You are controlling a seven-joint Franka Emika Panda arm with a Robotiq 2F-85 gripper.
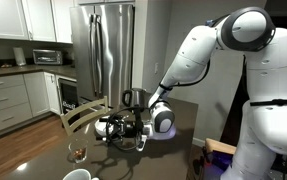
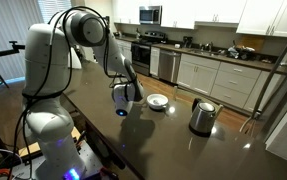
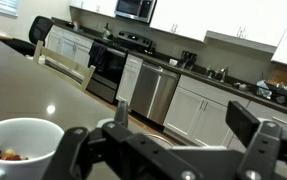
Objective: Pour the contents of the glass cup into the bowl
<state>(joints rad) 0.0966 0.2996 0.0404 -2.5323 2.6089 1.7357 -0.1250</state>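
Dark glossy table (image 2: pixel 218 155) here, with a shallow white bowl (image 2: pixel 157 101) sitting on it and a silver metal kettle (image 2: pixel 202 116) standing well apart from the bowl. In an exterior view there's also a small glass cup (image 1: pixel 78 152) upright near the table's edge, and something white-rimmed (image 1: pixel 79 175) near it, cut off by the frame.

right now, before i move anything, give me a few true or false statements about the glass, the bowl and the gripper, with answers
1. The gripper is open and holds nothing. True.
2. The glass cup lies tipped on its side. False: it stands upright on the table.
3. A metal kettle stands on the table. True.
4. The bowl is lifted in the gripper. False: it rests on the table, beside the gripper.
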